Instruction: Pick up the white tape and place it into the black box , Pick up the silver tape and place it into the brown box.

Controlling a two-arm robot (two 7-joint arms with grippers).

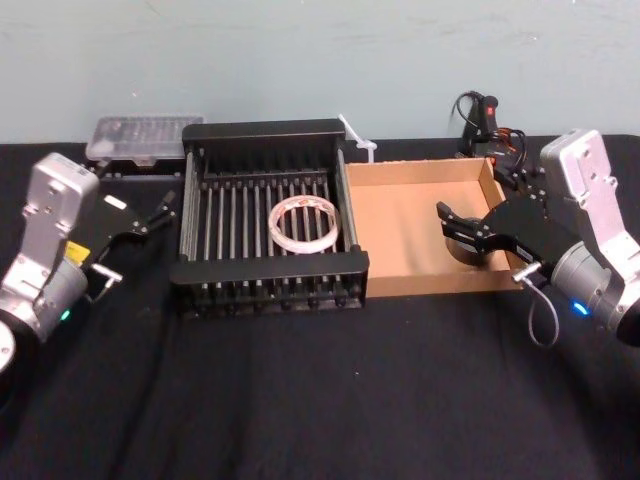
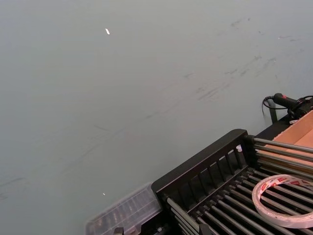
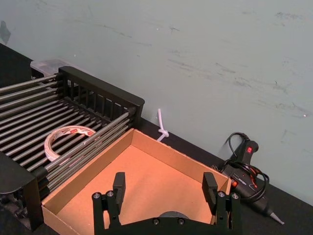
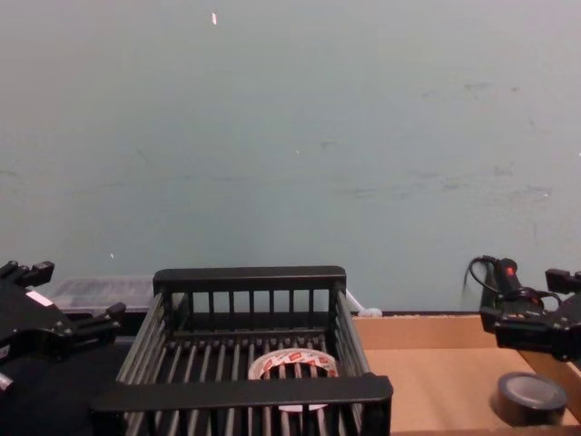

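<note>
- The white tape point(image 1: 277, 228) lies flat on the slatted floor of the black box point(image 1: 270, 268), towards the side next to the brown box point(image 1: 400, 215); it is in the container the task names, so that half looks done.
- The silver tape point(image 4: 531, 397) rests flat on the cardboard floor of the brown box, near the wall farthest from the black box, so it too is where it belongs.
- The right hand point(image 1: 460, 225) hangs over that end of the brown box with its fingers point(image 3: 119, 183) spread wide and nothing between them. In the chest view the roll sits on the floor below the hand, apart from it, which I read as a release rather than a grasp.
- The wide spread makes sense: it leaves room on both sides of the roll, so the hand can lift straight off without dragging it.
- The right wrist view shows the top of the roll just beneath the hand, roughly centred between the two fingers.
- The left hand point(image 1: 155, 215) is idle above the dark worktop point(image 1: 320, 400), just outside the black box's left wall, fingers apart and holding nothing, well clear of the white tape.
</note>
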